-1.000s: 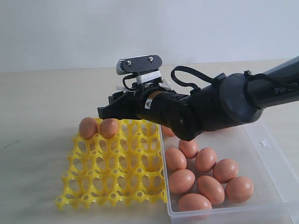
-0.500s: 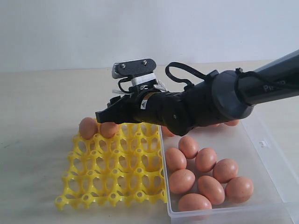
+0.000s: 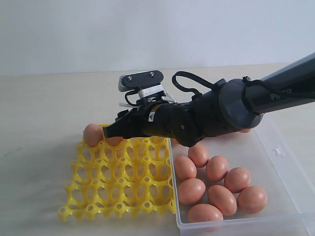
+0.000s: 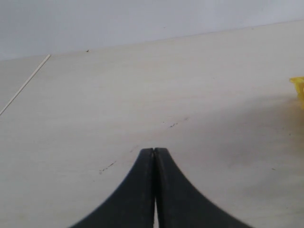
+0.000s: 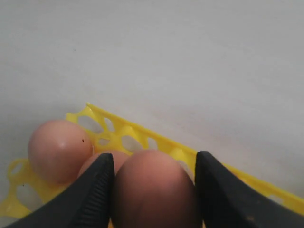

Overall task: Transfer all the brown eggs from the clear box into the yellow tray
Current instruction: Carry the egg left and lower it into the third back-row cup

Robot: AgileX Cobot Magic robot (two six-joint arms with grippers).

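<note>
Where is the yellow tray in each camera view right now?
Exterior: yellow tray, left of the clear box, beneath the right tool.
Left wrist: only a yellow sliver at the frame's edge.
Right wrist: its rim, behind the egg gripped in the tool.
Shared landmark: the pale table.

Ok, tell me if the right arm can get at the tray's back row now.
Likely yes: the right gripper, holding an egg, hangs over the tray at its back row; nothing blocks it.
</note>
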